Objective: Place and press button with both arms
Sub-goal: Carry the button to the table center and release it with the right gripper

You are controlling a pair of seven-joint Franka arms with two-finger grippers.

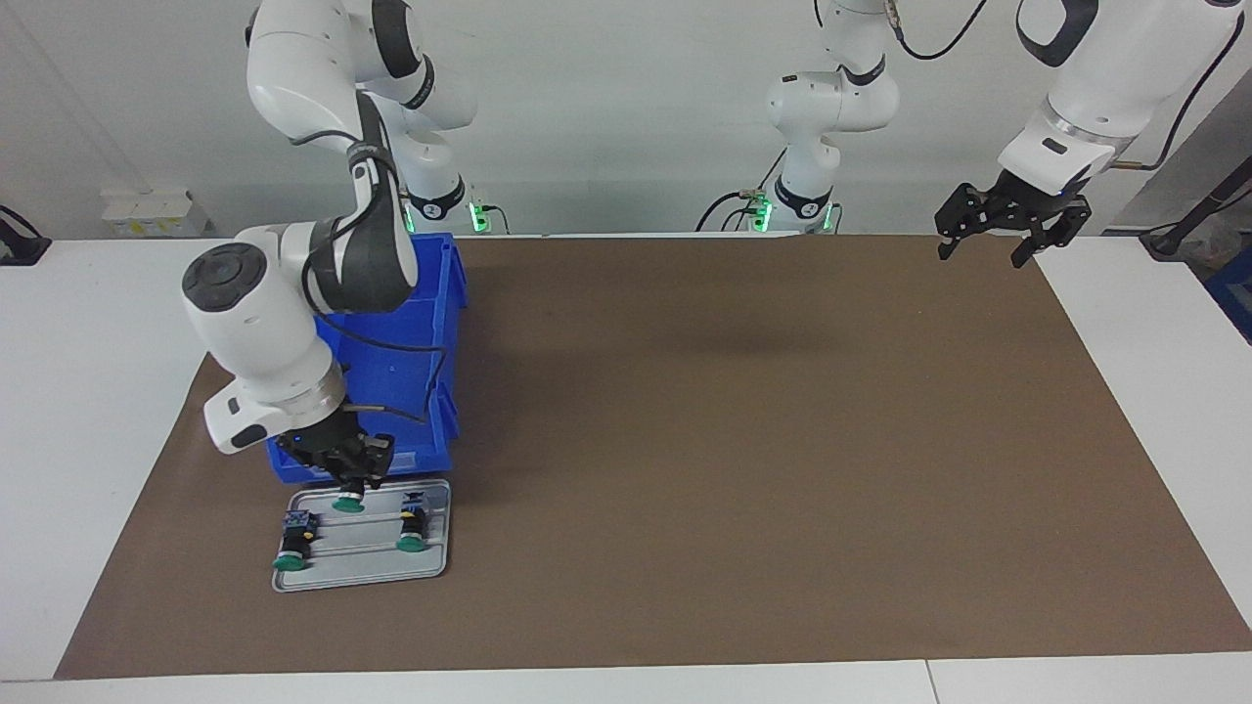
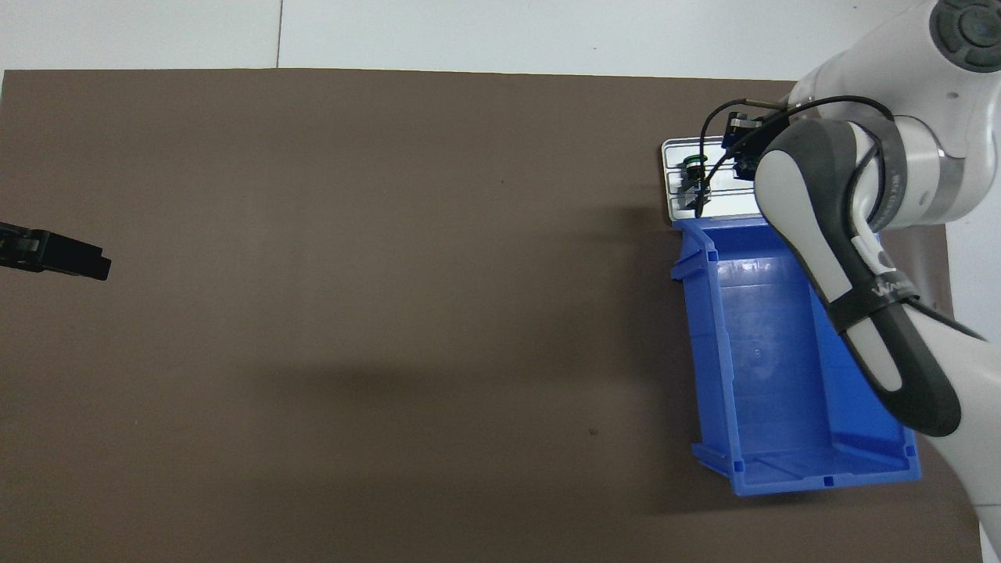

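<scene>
Buttons (image 1: 349, 502): seemingly three; bin (image 1: 430, 323): one.

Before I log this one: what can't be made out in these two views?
- Facing view: the right gripper covers the body of the green-capped push-button under it; whether it holds it is unclear.
- Overhead view: the right arm hides that gripper and much of the flat grey metal tray.
- Overhead view: the picture edge cuts off the left gripper; only its tip shows.
- Facing view: the right arm hides part of the blue plastic bin.
</scene>
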